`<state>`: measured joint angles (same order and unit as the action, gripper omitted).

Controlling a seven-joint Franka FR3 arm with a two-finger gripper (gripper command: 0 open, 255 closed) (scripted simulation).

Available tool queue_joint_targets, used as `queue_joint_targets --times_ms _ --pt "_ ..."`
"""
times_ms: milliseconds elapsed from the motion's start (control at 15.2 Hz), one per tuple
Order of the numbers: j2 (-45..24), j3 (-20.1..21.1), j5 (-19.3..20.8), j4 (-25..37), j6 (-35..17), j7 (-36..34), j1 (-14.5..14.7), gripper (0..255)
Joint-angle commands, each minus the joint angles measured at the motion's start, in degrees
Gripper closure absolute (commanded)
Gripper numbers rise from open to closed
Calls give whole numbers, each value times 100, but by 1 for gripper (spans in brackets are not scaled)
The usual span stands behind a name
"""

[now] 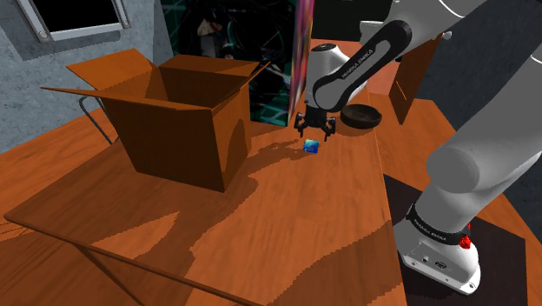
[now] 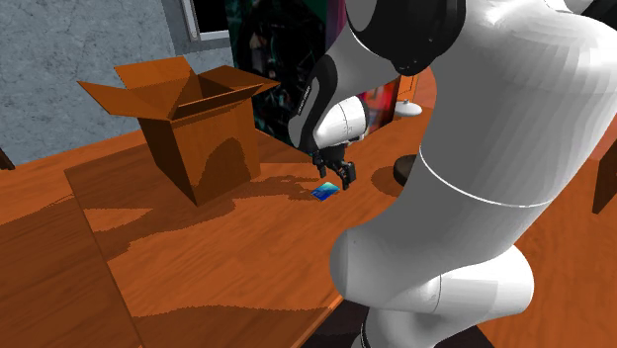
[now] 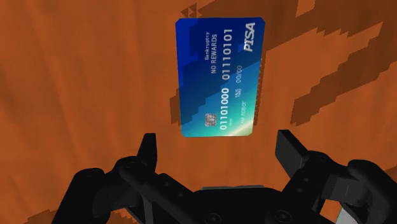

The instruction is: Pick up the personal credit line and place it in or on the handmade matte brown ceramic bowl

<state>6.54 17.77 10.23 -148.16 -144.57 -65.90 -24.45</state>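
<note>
A blue credit card (image 3: 220, 77) lies flat on the brown wooden table, just ahead of my gripper (image 3: 219, 146). The two black fingers stand wide apart with nothing between them. From the shoulder camera my gripper (image 1: 316, 132) hangs right above the card (image 1: 311, 146), close to the table. In the second exterior view the card (image 2: 323, 191) lies just under the gripper (image 2: 335, 178). A dark brown bowl (image 1: 361, 115) sits on the table to the shoulder view's right of the gripper, and its edge (image 2: 401, 170) peeks out behind the arm.
A large open cardboard box (image 1: 178, 117) stands on the table to the shoulder view's left of the card, also seen as the box (image 2: 193, 124). The table edge (image 1: 382, 174) runs close by the card, beside my stand (image 1: 439, 256).
</note>
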Motion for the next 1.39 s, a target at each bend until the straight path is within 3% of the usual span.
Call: queue_joint_targets --times_ms 0,264,330,924,1320 --pt "-24 4 18 -1 -25 -18 -3 0" --pt "-24 4 19 0 -25 -18 -3 0" --pt "-24 4 19 -1 -25 -18 -3 255" --pt "-24 4 18 -1 -25 -18 -3 255" --pt "387 -42 -276 130 483 244 73 255"
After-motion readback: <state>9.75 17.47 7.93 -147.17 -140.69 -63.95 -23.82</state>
